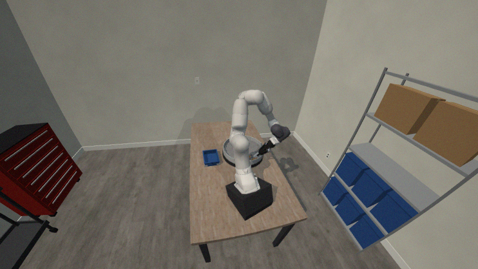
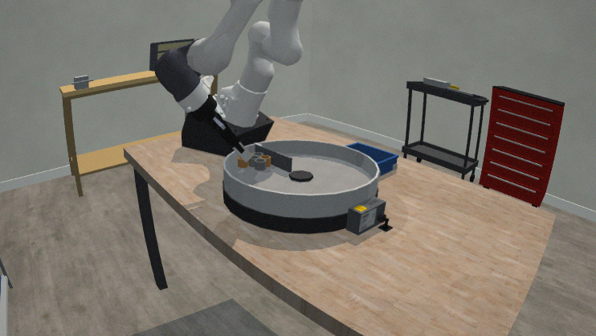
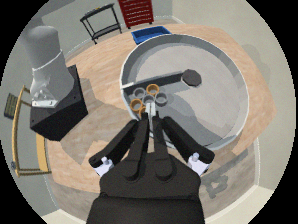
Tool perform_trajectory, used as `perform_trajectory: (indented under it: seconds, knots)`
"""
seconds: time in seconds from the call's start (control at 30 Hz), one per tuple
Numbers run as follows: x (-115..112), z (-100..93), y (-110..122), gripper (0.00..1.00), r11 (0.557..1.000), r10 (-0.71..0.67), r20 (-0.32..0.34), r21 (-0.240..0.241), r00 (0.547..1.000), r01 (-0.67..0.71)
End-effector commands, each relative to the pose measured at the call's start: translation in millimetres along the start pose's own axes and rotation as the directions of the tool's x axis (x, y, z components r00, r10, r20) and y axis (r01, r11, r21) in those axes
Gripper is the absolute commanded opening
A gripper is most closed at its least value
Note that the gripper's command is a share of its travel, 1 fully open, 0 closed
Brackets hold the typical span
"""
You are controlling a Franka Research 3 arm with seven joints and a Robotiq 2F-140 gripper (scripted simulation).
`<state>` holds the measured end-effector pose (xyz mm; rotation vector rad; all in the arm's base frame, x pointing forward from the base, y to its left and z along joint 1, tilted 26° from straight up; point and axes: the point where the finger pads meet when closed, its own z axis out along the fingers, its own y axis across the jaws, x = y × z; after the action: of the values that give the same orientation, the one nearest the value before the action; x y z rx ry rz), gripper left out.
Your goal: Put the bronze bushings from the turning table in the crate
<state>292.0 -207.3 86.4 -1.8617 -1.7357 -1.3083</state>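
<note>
The grey turning table (image 1: 227, 149) (image 2: 291, 196) (image 3: 235, 75) stands on the wooden table. Several bushings cluster against a grey divider bar (image 2: 275, 157) (image 3: 162, 79) near the rim. One bronze bushing (image 2: 241, 162) (image 3: 135, 105) sits at my fingertips; another bronze bushing (image 2: 267, 158) (image 3: 152, 89) lies behind it. Steel bushings (image 2: 260, 165) (image 3: 138, 92) (image 3: 162, 98) stand between them. My gripper (image 1: 256, 154) (image 2: 245, 156) (image 3: 151, 108) reaches down into the cluster, its fingers pinched together on the near bronze bushing's rim. The blue crate (image 1: 210, 157) (image 2: 375, 153) (image 3: 150, 34) sits beside the turning table and looks empty.
A black hub (image 2: 300, 175) (image 3: 191, 76) marks the turning table's middle. A grey control box (image 2: 365, 215) sits at its front. The arm's black base (image 1: 248, 197) (image 3: 55, 110) stands on the table. A red tool chest (image 2: 521, 144) and a black cart (image 2: 442, 120) stand off the table.
</note>
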Motion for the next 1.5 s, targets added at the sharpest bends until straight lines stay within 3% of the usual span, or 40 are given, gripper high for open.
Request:
perform_trajectory:
  seconds: [0.0, 0.2, 0.53, 0.8, 1.47]
  knots:
    - [0, 0.9, 1, 0.0, 1.0, -0.004, 0.0, 0.0, 1.0, 0.004]
    - [6, -5.7, 1, 0.0, 1.0, -0.004, 0.0, 0.0, 1.0, 0.004]
    - [33, -38.7, 0, 0.0, 1.0, -0.004, 0.0, 0.0, 1.0, 0.004]
    - [46, -53.8, 0, 0.0, 1.0, -0.004, 0.0, 0.0, 1.0, 0.004]
    - [48, -56.3, 0, 0.0, 1.0, -0.004, 0.0, 0.0, 1.0, 0.004]
